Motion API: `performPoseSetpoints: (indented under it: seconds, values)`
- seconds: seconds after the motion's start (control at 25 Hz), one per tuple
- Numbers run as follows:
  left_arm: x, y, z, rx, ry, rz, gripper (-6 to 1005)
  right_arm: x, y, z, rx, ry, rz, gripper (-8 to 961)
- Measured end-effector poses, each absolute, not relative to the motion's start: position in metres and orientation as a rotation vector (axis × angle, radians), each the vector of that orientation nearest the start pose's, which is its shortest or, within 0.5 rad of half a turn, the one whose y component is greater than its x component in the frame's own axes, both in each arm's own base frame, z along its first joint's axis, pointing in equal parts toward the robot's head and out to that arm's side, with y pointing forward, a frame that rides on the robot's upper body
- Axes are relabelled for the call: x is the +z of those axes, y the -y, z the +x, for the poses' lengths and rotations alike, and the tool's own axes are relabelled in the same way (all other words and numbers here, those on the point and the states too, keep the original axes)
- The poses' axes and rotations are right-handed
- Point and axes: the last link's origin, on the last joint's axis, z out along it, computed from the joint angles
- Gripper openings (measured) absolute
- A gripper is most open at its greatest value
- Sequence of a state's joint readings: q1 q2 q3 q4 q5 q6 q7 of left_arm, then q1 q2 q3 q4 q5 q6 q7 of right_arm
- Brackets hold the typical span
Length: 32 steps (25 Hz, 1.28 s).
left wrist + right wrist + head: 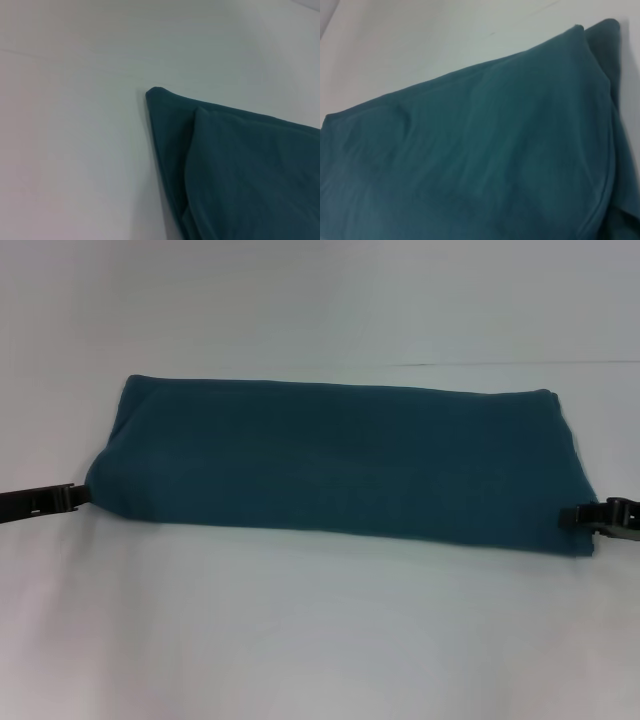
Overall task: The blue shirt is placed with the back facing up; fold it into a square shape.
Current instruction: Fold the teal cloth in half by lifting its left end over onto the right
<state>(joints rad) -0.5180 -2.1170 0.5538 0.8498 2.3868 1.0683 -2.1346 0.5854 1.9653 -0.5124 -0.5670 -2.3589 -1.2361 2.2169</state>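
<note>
The blue shirt (340,455) lies as a long, flat band across the middle of the white table (320,640), plain side up, no lettering showing. Its long axis runs side to side, from my left to my right, with the longer edges facing the table's near and far edges. It is already doubled over: my left wrist view shows one layer lying on another at the left end corner, and my right wrist view shows the same stacking at the right end. I judge it is narrowed to a strip but not yet a square, so the two short ends have yet to be brought together.

That is why I am placed as I am. My left gripper (72,496) sits low at the table surface, touching the near corner of the shirt's left end, and my right gripper (585,518) sits likewise at the near corner of the right end. Whether the left pair of fingers is pinching the cloth or merely resting against it, I cannot tell. Holding both ends will keep the strip taut and flat, ready to carry one end across.
</note>
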Motion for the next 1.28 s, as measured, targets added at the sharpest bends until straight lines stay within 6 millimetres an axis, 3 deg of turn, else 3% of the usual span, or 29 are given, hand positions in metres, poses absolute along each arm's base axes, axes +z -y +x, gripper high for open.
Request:
performPoseSetpoints:
  seconds: [0.24,0.68,1.28]
  values:
    - [0.046,-0.368,-0.341,-0.320,1.405,-1.952,-2,0.036,-0.362,0.341,0.396,-1.703,-2.049,421]
    - [0.047,-0.366,-0.343,-0.323,1.411,-1.942,-2,0.038,-0.366,0.342,0.389,-1.669,-2.043,9]
    - [0.055,-0.352,-0.353,-0.325,1.425,-1.907,-2,0.046,-0.381,0.329,0.372,-1.608,-2.089,10]
